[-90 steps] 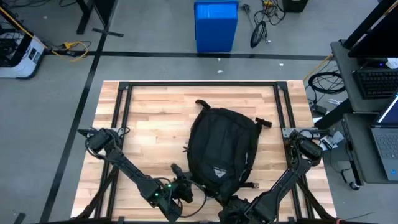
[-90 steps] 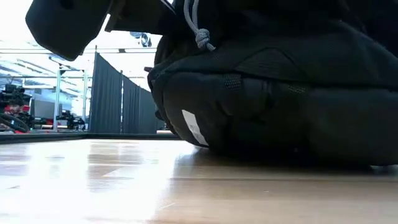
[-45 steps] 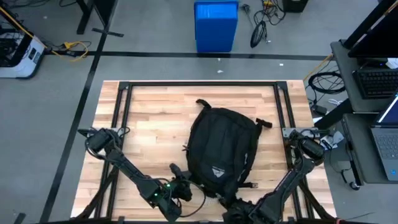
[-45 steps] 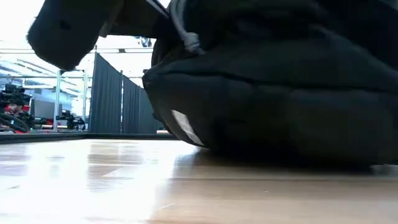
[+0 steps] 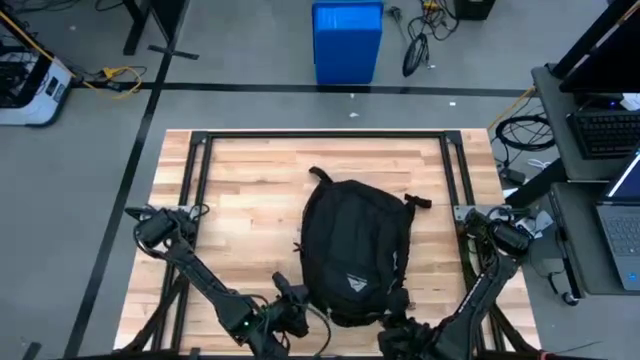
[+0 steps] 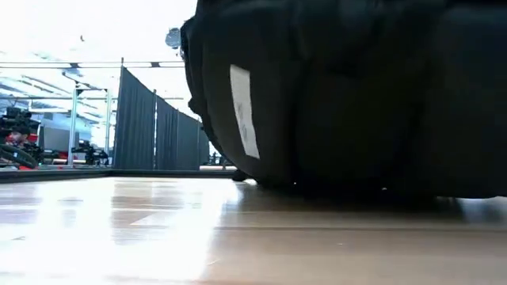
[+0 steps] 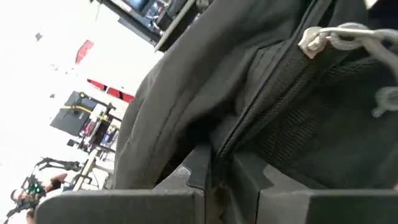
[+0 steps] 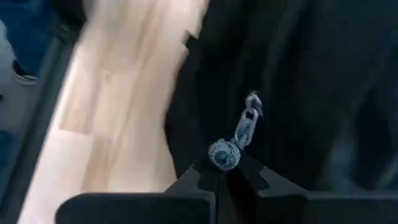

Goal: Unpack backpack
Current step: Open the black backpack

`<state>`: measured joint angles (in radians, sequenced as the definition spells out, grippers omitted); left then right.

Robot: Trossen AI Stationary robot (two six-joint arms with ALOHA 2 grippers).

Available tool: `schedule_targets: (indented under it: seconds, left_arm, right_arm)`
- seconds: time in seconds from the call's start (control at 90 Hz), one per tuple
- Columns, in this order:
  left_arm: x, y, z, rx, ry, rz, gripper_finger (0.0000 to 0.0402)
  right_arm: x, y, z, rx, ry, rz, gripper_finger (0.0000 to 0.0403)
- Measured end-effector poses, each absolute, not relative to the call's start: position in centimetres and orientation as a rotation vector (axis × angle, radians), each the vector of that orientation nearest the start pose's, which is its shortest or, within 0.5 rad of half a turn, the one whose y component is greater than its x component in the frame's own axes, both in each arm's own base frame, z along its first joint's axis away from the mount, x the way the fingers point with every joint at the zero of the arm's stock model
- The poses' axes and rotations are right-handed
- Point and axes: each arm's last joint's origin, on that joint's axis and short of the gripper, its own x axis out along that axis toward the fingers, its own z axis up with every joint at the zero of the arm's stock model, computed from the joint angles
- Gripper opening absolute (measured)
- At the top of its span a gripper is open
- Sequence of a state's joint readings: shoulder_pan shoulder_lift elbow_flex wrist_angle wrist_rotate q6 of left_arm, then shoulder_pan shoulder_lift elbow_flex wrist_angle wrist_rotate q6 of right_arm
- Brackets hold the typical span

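Observation:
The black backpack [image 5: 352,245] lies on the wooden table [image 5: 240,190], its white logo patch [image 5: 353,283] toward the near edge. In the low view it [image 6: 348,95] fills the upper right of the frame, a white label [image 6: 244,111] on its side. My left gripper [image 5: 296,308] is shut at its near left corner, and my right gripper [image 5: 397,312] is shut at its near right corner. A second zipper pull with a grey cord [image 7: 314,38] shows in the left wrist view. My left gripper pinches a ridge of the backpack's black fabric [image 7: 211,146] beside a zipper line, between its two shut fingers, at the pack's near left corner. One layer or several, I cannot tell. My right gripper pinches the knotted cord end [image 8: 222,155] of a metal zipper pull [image 8: 249,121] between its fingertips, at the pack's near right side. The pull stretches from the fingers toward the backpack's fabric.
A black metal frame [image 5: 320,135] runs round the tabletop. Bare wood lies left, right and beyond the backpack. A blue bin [image 5: 347,40] stands on the floor past the far edge; a desk with a laptop [image 5: 625,225] is at the right.
The left gripper has drawn back slightly toward the table's near edge, the right one toward the right. The backpack has slid a little toward the near edge. Its near end has risen and tipped: in the low view the white label now stands upright.

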<state>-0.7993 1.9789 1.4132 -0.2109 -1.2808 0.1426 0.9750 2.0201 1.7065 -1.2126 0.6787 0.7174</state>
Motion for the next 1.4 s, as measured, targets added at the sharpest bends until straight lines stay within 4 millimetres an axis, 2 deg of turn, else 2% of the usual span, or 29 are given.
schedule_targets:
  seconds: [0.111,0.589,0.733,0.933,1.4]
  left_arm:
    - [30.9,-28.7,21.9,0.821,0.417,0.42,0.0025]
    - [30.3,-28.7,22.6,0.841,0.407,0.459,0.0016]
    - [30.0,-28.9,22.8,0.834,0.399,0.454,0.0016]
    - [29.8,-29.1,22.9,0.836,0.399,0.438,0.0016]
    - [29.8,-29.1,22.9,0.84,0.399,0.444,0.0017]
  right_arm:
    - [22.9,31.0,23.2,-0.454,1.036,-0.173,0.0001]
    - [20.4,29.4,23.4,-0.282,1.246,-0.458,0.0]
    - [20.2,29.3,23.1,-0.206,1.3,-0.496,0.0]
    - [20.7,28.2,21.8,-0.067,1.432,-0.617,0.0]
    - [20.6,28.0,21.5,-0.052,1.442,-0.648,0.0]
